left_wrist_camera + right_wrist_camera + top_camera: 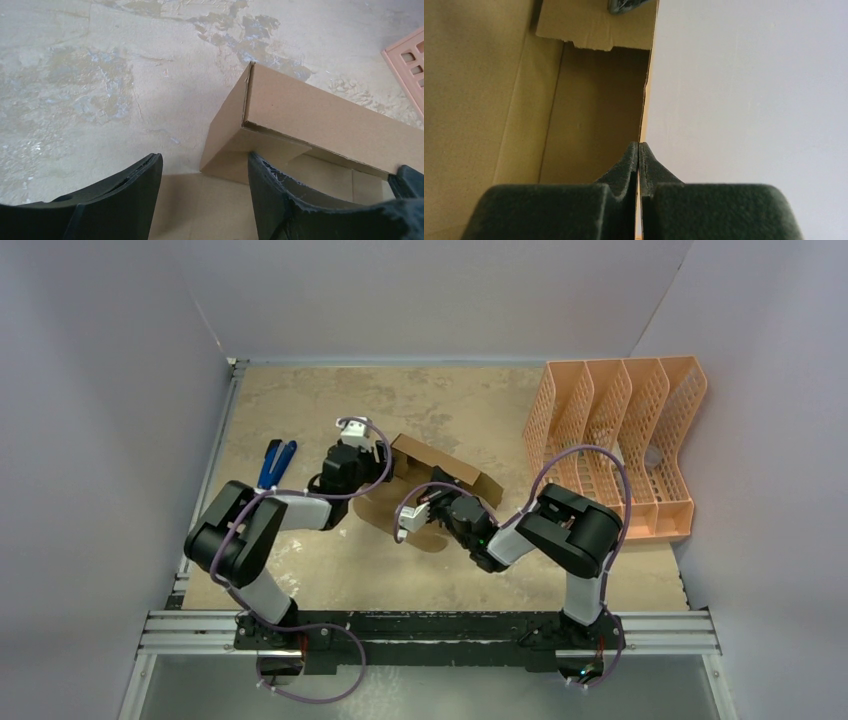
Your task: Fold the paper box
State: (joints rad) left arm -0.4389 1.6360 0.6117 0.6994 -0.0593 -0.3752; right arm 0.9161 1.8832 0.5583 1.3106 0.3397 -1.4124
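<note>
The paper box (445,472) is brown cardboard, partly folded, in the middle of the table with one long wall raised and flat flaps spread toward me. My left gripper (385,455) is open at the box's left end. In the left wrist view (205,165) the box corner (320,115) stands between its fingers, and the right finger (280,200) is inside the box under a folded-in end tab. My right gripper (437,498) is shut on the thin edge of a box wall (499,90), seen pinched between its pads in the right wrist view (639,150).
A peach-orange perforated file organizer (615,445) stands at the back right, and its corner shows in the left wrist view (407,55). A blue stapler lies on the table left of the left gripper. White walls enclose the table.
</note>
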